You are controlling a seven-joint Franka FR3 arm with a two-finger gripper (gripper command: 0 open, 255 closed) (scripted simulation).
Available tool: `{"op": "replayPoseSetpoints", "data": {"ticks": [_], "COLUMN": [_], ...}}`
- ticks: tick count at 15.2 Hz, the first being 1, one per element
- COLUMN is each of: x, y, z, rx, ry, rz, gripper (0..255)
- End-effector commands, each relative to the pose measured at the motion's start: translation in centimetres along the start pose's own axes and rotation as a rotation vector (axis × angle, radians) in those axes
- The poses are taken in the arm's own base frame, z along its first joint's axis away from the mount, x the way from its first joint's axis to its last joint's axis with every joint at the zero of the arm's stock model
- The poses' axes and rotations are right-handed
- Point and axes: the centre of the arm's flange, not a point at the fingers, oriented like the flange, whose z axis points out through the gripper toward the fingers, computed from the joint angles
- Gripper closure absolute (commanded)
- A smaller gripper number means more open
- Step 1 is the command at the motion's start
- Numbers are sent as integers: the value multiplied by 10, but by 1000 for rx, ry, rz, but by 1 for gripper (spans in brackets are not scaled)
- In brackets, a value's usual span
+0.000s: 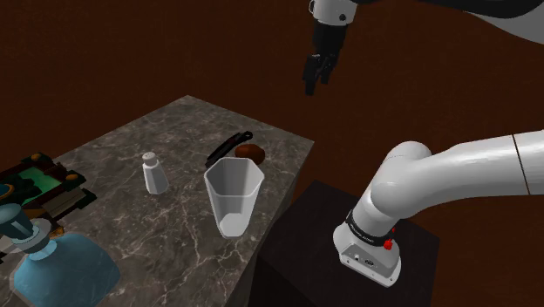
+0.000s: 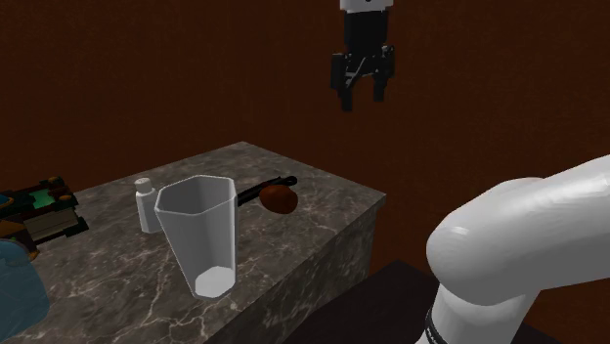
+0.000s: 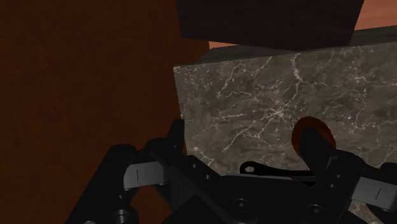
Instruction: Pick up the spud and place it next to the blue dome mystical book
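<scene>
Dark marble tabletop [image 1: 174,131] before a brown wall: the brown spud [image 1: 251,153] lay near one edge, just beside a black utensil [image 1: 228,146] and near a clear cup [image 1: 234,196]. The gripper [image 1: 316,80] hovered well above it, fingers apart and empty.

The arm [image 1: 453,174] is white, smooth and shiny, made of fat round tubes with soft bends. Where two parts meet near the bottom there is a dark band [image 1: 364,225] with tiny pale marks on it, too small to read. Next to that band sits a small red dot [image 1: 389,245]. A thin dark line [image 1: 520,166] runs around one white tube. The lowest white part has a few small dark holes [image 1: 357,259]. The end effector [image 2: 362,96] is all black, with two short fingers [image 2: 345,93] under a boxy body and a white cap [image 2: 364,5] above it. In the wrist view it has round screws [image 3: 240,204] and little white lines [image 3: 135,174] on the black.
</scene>
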Motion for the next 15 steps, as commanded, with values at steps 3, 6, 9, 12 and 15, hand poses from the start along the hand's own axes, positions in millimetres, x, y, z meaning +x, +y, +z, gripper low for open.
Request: {"op": "replayPoseSetpoints", "data": {"ticks": [3,6,9,12,15], "x": [12,28,43,57,68], "y": [-13,-35,-58,-82,-108], "z": [17,43,68,93,118], "rx": [2,4,6,9,11], "ry": [17,44,70,96,122], "rz": [-67,-166,-266,-366,-466], "gripper": [0,0,0,0,0]}}
